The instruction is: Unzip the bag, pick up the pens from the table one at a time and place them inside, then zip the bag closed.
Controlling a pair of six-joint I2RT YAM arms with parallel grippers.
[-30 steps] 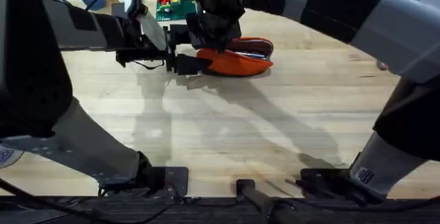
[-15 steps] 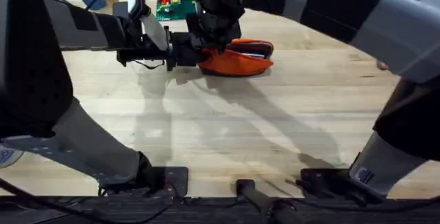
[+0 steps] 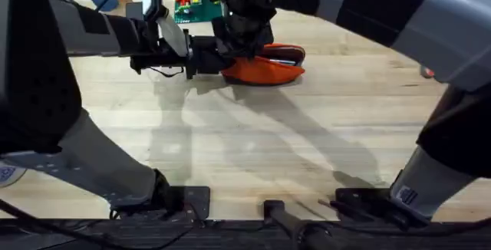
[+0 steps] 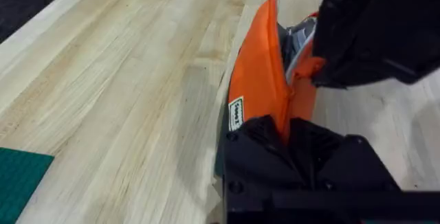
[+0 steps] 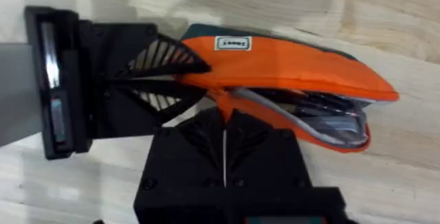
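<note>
Pale wooden planks make up the desk (image 3: pixel 253 143), and toward its far side lies the soft orange fabric pouch with a dark navy base (image 3: pixel 265 66), its long axis running left to right in the overhead view. The left claw (image 5: pixel 189 80) is clamped on the pouch's left end, its black fingers (image 5: pixel 165 62) pinching the fabric there. The right claw (image 3: pixel 242 39) comes down from above onto the same end; in its own wrist view its fingers look drawn together at the orange tab beside the zipper, probably on the pull, though the pull itself is hidden. The zipper gapes along the pouch's right half, with something dark and silvery glinting inside, likely the pens (image 5: pixel 330 117).

By my reading this is the closing step: contents in, mouth open. The next move calls for the left claw to anchor the end firmly while the right draws the slider steadily along the teeth, keeping the fabric taut so nothing snags.
</note>
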